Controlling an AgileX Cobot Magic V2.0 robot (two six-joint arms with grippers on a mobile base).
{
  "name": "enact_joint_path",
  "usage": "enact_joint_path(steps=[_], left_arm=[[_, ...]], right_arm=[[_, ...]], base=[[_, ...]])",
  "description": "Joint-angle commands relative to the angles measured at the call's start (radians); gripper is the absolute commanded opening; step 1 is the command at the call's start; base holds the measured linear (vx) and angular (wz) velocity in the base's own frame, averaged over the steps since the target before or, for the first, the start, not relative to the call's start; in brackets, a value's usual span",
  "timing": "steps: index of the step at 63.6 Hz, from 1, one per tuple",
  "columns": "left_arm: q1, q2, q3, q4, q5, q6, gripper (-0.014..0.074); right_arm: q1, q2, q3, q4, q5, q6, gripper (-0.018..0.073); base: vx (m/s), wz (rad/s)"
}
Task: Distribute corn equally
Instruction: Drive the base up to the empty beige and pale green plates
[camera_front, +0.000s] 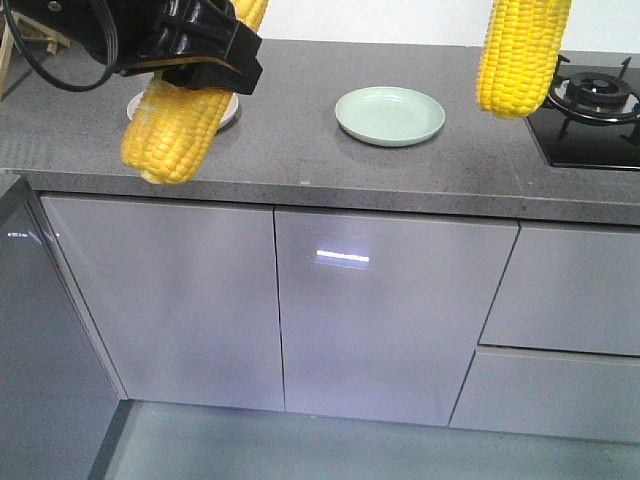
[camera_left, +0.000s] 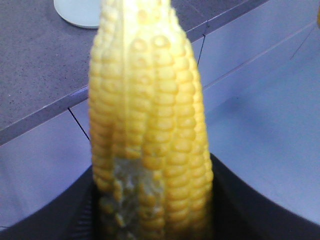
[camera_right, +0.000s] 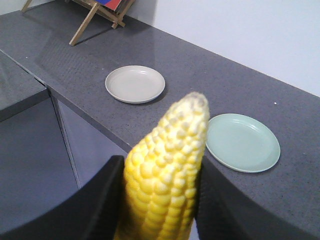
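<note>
The left hand (camera_front: 205, 70) squeezes one corn (camera_front: 172, 128) above the front edge of the counter (camera_front: 300, 160) by the white plate (camera_right: 135, 84); the right hand (camera_right: 161, 167) squeezes another corn (camera_front: 522, 55) near the right end; next, I think, each must go down gently onto a plate.

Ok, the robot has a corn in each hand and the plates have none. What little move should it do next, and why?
Probably ease the left gripper forward until its cob hangs over the beige plate. That plate and the green plate are both bare, and the cob seems to hang at the counter edge, short of it.
</note>
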Motion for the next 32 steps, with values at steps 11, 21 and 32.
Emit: enact_joint_path(steps=[11,21,32], left_arm=[[-0.003,-0.038,-0.031,-0.009,-0.053,-0.003,-0.0006],[-0.003,-0.038,-0.031,-0.009,-0.053,-0.003,-0.0006],[-0.003,-0.038,-0.031,-0.009,-0.053,-0.003,-0.0006]], right_arm=[[-0.004,-0.031,-0.025,0.027,-0.066,-0.002,-0.0001],[-0.004,-0.031,-0.025,0.027,-0.066,-0.002,-0.0001],[-0.004,-0.031,-0.025,0.027,-0.066,-0.002,-0.0001]], base=[[0.14,0.07],[0.14,0.06],[0.15,0.06]])
